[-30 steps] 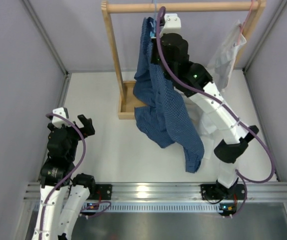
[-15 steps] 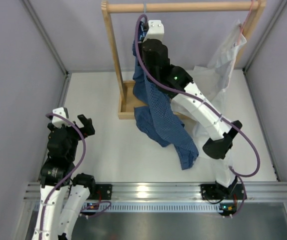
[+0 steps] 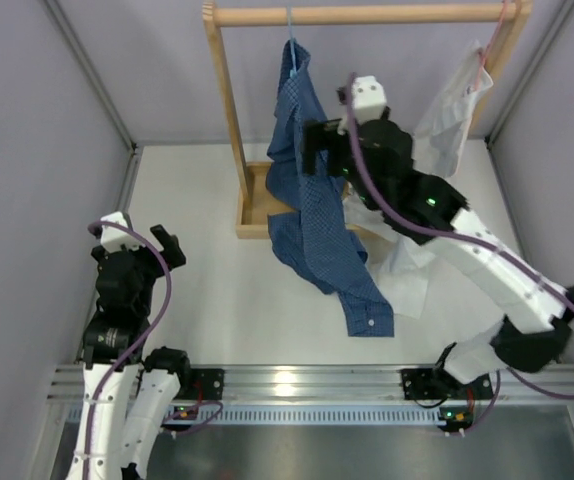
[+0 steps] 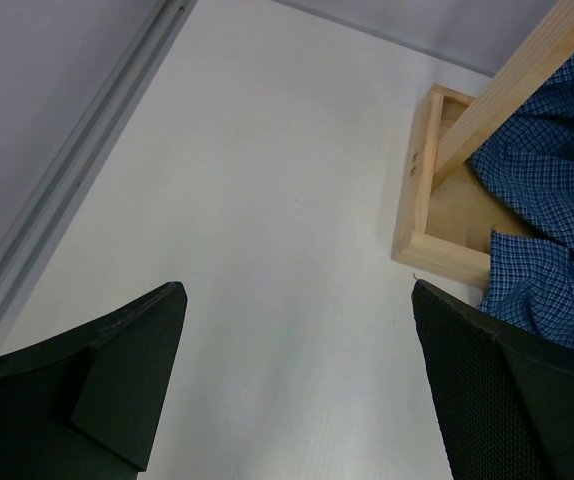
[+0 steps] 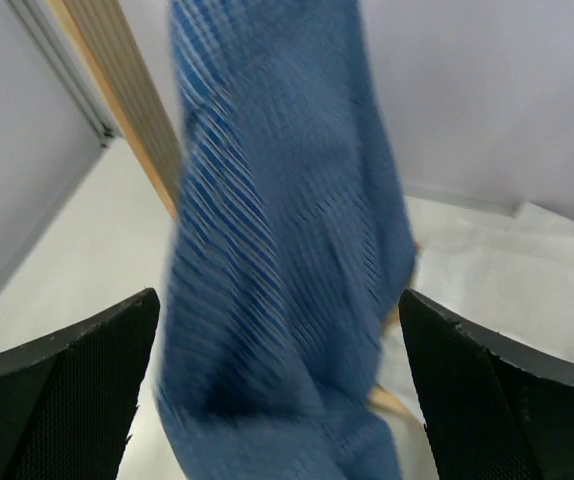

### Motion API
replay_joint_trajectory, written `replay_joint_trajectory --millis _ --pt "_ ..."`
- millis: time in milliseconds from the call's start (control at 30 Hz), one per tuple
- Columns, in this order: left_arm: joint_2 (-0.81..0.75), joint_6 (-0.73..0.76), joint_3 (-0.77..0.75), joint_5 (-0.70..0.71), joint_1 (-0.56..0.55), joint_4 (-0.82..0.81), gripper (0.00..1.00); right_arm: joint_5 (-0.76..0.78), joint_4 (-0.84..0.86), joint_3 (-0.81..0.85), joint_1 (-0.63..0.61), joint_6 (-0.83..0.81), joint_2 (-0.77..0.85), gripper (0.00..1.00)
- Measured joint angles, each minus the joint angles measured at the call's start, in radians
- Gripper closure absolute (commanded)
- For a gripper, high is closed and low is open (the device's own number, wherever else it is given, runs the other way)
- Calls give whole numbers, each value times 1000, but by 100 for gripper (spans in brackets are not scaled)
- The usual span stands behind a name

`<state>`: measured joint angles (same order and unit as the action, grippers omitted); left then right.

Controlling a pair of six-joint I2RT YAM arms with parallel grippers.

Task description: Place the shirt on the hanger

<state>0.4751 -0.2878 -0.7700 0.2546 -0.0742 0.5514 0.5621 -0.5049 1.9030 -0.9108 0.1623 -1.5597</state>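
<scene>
The blue checked shirt [image 3: 312, 205] hangs by its collar from the light blue hanger [image 3: 290, 28], whose hook is over the wooden rail [image 3: 387, 14]. Its lower part trails down onto the table. My right gripper [image 3: 319, 150] is just right of the shirt's upper part, open and holding nothing. In the right wrist view the shirt [image 5: 267, 200] is blurred straight ahead of the right gripper [image 5: 278, 300], whose jaws stand wide apart. My left gripper [image 3: 167, 245] is low at the left, open and empty, well away from the shirt. The left wrist view shows the left gripper [image 4: 297, 290] over bare table.
The wooden rack has a post [image 3: 229, 110] and a box-shaped base [image 3: 252, 205], also seen from the left wrist as the base [image 4: 437, 230] with shirt cloth [image 4: 547, 200] on it. A white shirt [image 3: 452, 110] hangs on a pink hanger [image 3: 504, 25] at the right. Grey walls enclose the table.
My right gripper has opened, let go at the shirt's collar, and drawn back to the right and down. The shirt now hangs from the rail on its own. The left arm has barely moved.
</scene>
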Motion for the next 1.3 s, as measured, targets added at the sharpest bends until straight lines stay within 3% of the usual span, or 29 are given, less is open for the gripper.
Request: replay_joint_trajectory --millis 300,467,833,1300 --pt "-14 4 0 -6 2 0 2 55 37 -732 -3 -19 795 0" --pt "-25 18 19 -24 2 -4 2 123 -26 -990 -3 8 971 1" --pt "-114 55 89 -56 2 -10 2 280 -125 -1066 -3 33 1089 1" --pt "-131 74 98 -92 2 -20 2 310 -156 -1103 -3 74 1173 0"
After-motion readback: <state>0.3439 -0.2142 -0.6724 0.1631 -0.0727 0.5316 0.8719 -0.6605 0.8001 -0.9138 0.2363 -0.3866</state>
